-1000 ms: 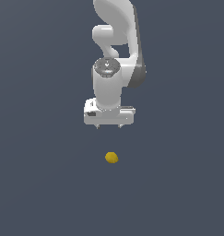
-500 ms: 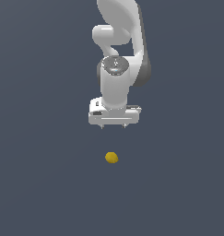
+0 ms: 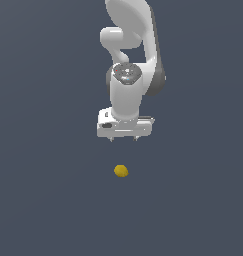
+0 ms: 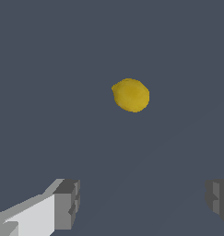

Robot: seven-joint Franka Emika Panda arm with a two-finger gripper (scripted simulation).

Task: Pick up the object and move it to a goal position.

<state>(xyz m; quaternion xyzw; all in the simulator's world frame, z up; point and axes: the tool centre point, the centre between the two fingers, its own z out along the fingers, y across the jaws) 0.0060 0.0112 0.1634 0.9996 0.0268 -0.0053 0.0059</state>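
Lemon-like object, small, yellow-orange, slightly oval: lying alone on a plain dark grey-blue surface, low of centre in the exterior view, touching nothing else. White Panda arm: descending from the upper edge of the exterior view, wrist pointing straight down. Gripper: hanging clear above the lemon-like object and well apart from it, roughly over it, set a shade toward the exterior view's right; short fingertips only just showing beneath the white hand body. Wrist view: lemon-like object seen beyond the gripper, out past the gap rather than inside it; one grey finger pad at one side, the other at the opposite edge of the picture and partly cut off. Jaws spread wide, nothing held between them. Nothing standing between gripper and lemon-like object; surface around them uniform, without markings or other items visible.
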